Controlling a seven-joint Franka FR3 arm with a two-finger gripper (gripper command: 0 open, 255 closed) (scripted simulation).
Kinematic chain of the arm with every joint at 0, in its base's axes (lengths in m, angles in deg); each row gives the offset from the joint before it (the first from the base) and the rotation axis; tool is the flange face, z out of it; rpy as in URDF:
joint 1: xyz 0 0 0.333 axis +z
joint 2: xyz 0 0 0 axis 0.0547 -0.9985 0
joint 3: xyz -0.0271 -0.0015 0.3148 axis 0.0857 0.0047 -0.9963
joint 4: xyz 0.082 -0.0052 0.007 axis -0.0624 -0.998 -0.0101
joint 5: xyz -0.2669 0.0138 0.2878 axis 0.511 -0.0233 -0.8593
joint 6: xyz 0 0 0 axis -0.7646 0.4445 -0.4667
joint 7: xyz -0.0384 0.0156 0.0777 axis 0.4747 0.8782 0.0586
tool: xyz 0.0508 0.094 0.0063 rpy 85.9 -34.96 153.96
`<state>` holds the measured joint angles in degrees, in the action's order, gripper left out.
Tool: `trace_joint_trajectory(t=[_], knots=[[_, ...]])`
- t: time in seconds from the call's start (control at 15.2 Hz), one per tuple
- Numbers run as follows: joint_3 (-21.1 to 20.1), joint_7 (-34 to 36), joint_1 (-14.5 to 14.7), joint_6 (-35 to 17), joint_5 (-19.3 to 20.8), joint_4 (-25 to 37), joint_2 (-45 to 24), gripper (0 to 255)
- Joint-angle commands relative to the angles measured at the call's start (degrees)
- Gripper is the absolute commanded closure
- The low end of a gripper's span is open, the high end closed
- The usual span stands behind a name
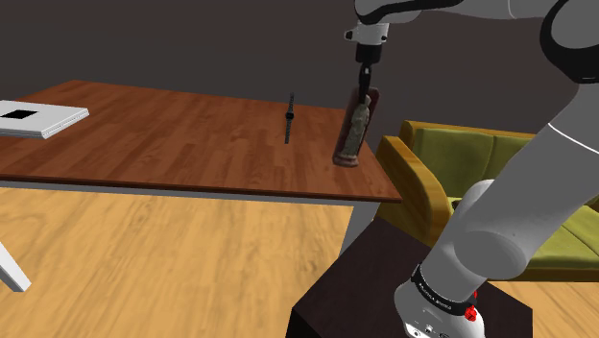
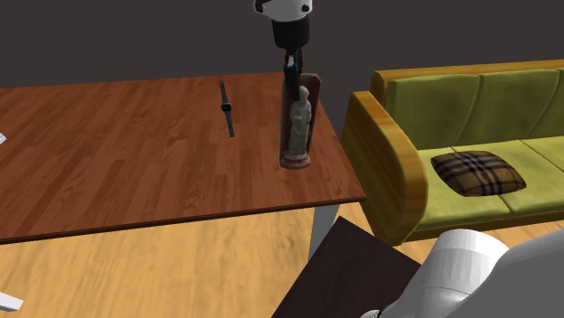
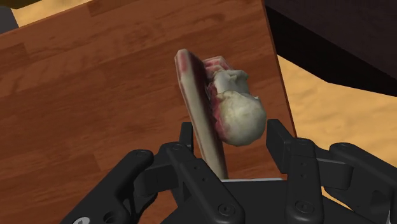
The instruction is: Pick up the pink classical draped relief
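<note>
Shoulder view | open hand [image 1: 364, 83] around top of the pinkish draped relief [image 1: 352, 130] | relief tilted, centre-right frame, near desk [image 1: 144, 134] edge | grasp not made yet, closing and lift left.

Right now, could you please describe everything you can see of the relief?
The relief is a reddish-brown slab bearing a pale draped figure, with a small base. It leans slightly near the table's corner by the sofa, its top between the pincer's open fingers; whether the base touches the table is unclear.
</note>
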<state>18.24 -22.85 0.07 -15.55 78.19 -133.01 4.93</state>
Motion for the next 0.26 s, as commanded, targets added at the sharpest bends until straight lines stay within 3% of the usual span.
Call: trace_joint_trajectory(t=[0.0,0.2], knots=[[-0.04,-0.27,0.07,1.64,-0.2,2.04,-0.37,255],[-0.07,-0.41,0.09,2.53,-0.26,3.05,-0.49,255]])
